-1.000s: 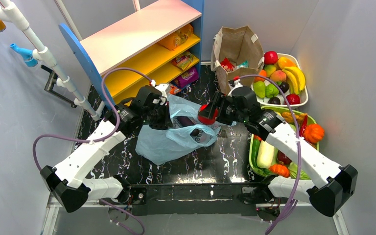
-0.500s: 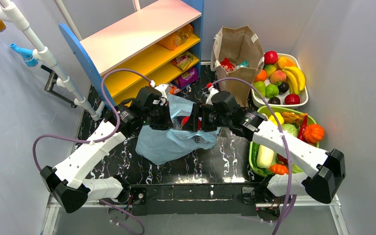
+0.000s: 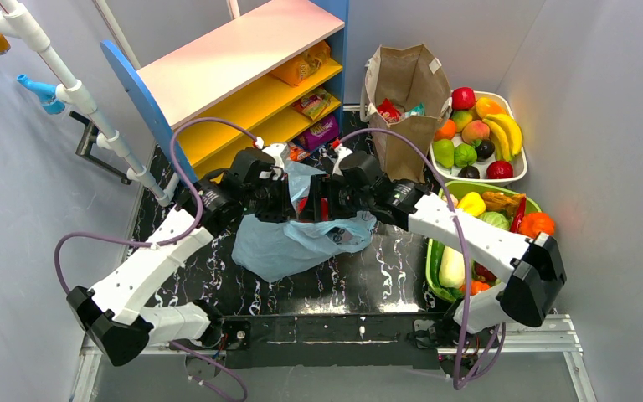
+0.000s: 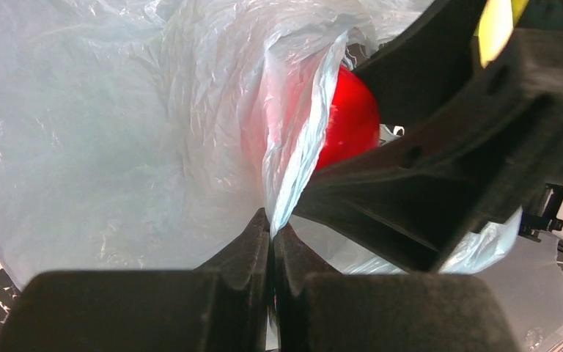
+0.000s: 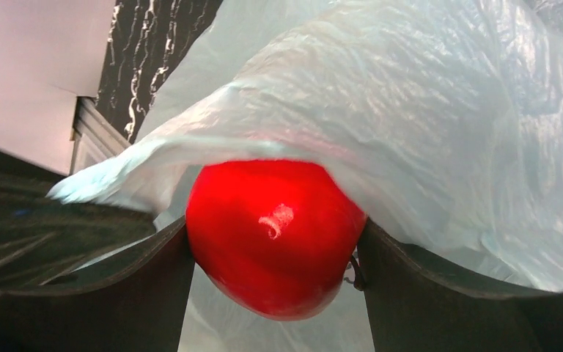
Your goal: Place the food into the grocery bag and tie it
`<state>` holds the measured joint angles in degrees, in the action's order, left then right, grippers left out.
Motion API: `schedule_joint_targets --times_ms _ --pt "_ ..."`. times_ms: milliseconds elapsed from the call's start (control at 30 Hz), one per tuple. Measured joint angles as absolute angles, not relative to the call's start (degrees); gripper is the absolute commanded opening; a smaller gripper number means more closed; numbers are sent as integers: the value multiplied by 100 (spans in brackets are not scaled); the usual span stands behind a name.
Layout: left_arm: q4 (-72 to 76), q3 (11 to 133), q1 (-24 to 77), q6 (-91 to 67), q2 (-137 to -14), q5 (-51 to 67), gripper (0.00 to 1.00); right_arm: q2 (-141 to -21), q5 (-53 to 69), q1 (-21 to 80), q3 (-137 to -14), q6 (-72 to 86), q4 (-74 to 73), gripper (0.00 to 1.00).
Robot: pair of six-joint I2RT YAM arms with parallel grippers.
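From above, the grocery bag [image 3: 280,247] lay mid-table between both arms. Left wrist: the left gripper [image 4: 271,233] pinched the bag's rim tight. Right wrist: the right gripper [image 5: 273,246] clasped a glossy red item [image 5: 271,220], perhaps fruit, under the bag's lip. The draping film might snag it and spill it outside.

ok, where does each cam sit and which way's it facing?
Top external: above and behind the bases, looking down on the table; both arms show, meeting over the grocery bag.
Right wrist: looks between fingers of the right gripper, holding a red item under the bag's edge.
Left wrist: looks along the shut left gripper pinching bag film; right gripper crosses.
Shared: both wrist views show red item, bag.
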<state>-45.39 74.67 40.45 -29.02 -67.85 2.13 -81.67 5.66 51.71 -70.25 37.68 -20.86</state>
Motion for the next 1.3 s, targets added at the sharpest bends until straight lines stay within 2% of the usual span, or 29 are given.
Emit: schedule_joint_targets --times_ms 467,900,1300 --pt "-4542 7470 4045 -2921 -6578 160 0 -8484 646 5221 -7637 3416 -2156 85" --pt "-4484 7468 4036 -2919 -6532 147 0 -8146 1730 5326 -6565 2642 -1186 87" --pt "-3913 7197 4033 -2835 -6288 831 0 -8072 1635 5623 -6306 1262 -319 87"
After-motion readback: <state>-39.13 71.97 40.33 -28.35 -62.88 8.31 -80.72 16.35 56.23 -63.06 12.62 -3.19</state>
